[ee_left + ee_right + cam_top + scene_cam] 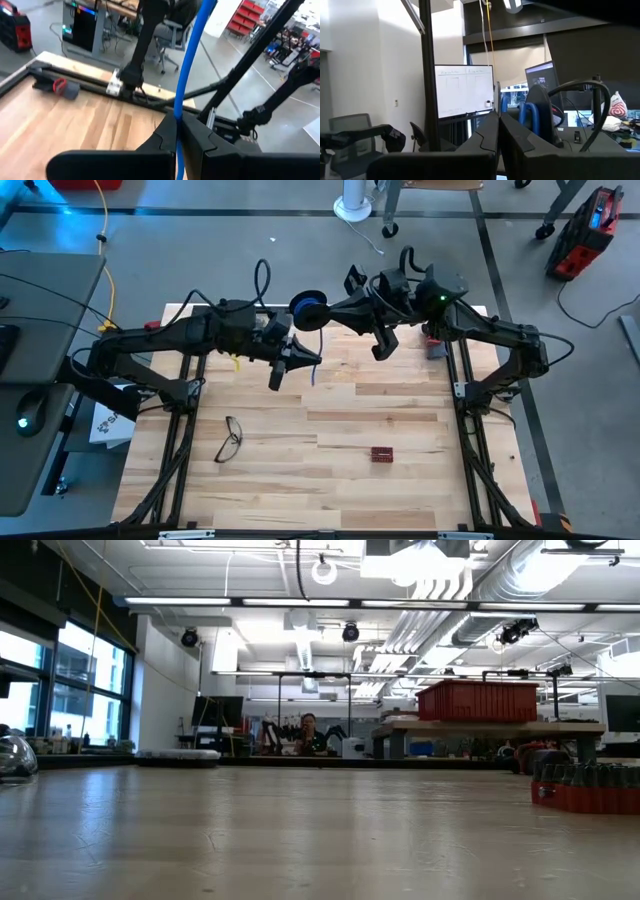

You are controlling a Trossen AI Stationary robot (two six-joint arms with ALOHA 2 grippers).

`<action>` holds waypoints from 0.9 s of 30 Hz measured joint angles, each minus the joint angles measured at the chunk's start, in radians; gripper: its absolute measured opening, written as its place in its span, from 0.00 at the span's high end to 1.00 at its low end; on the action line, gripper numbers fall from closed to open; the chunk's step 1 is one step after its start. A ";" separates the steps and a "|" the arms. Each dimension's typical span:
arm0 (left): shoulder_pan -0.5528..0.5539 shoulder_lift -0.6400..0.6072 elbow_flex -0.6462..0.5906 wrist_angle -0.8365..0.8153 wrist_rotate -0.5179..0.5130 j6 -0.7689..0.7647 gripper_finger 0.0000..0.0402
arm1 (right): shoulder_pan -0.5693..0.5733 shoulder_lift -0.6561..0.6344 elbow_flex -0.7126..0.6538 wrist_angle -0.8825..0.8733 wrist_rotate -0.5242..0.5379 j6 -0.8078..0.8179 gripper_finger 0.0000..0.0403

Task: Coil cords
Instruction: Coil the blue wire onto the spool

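The cord (308,310), thin, light and limp, hangs above the tabletop (330,430): its coil sits clenched in the right gripper (322,311), its tail pinched in the left gripper (312,360). Hold loops firmly; they spring loose.

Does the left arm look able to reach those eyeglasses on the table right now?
Probably not yet: the left gripper is shut on the blue cord. Otherwise bare table surrounds the eyeglasses.

Overhead down on table (330,430); low level across it; wrists close past fingers
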 joint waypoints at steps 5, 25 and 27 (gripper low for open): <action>-0.014 -0.025 0.000 -0.067 -0.018 -0.006 1.00 | -0.001 0.000 0.000 0.001 0.008 -0.008 1.00; -0.023 -0.103 0.001 -0.223 -0.084 0.017 1.00 | 0.000 -0.001 -0.001 -0.005 0.041 -0.019 1.00; -0.023 -0.103 0.001 -0.223 -0.085 0.017 0.99 | -0.001 -0.002 -0.001 -0.007 0.035 -0.019 1.00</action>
